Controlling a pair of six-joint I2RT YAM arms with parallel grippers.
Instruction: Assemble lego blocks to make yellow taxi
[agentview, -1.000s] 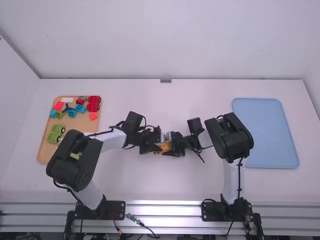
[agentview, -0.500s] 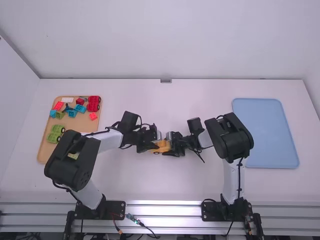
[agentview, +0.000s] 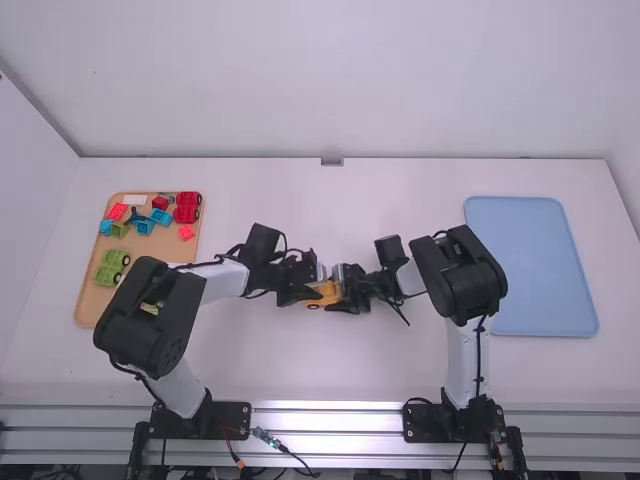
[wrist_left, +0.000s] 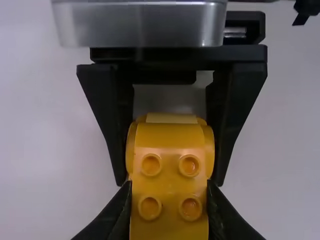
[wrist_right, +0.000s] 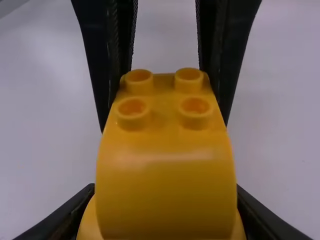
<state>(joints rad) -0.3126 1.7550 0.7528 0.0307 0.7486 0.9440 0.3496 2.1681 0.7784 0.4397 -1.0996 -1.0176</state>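
Note:
Near the table's middle, my left gripper (agentview: 300, 292) and my right gripper (agentview: 350, 290) face each other across the yellow taxi piece (agentview: 328, 293). The yellow piece (wrist_left: 170, 181) has a rounded end and raised studs on top. Both fingers of my left gripper (wrist_left: 169, 207) press against the sides of its studded part. My right gripper (wrist_right: 166, 215) is shut on the rounded end, one finger at each side. Part of the yellow body (wrist_right: 165, 165) lies hidden between the fingers.
An orange-brown tray (agentview: 90, 308) at the left holds green, red and blue blocks (agentview: 160, 216). A light blue tray (agentview: 535, 260) lies at the right, beyond the right arm's elbow.
My left gripper has drawn back a little to the left, then edged slightly rightward; more of the yellow piece shows between the grippers than at first. The right arm has kept still.

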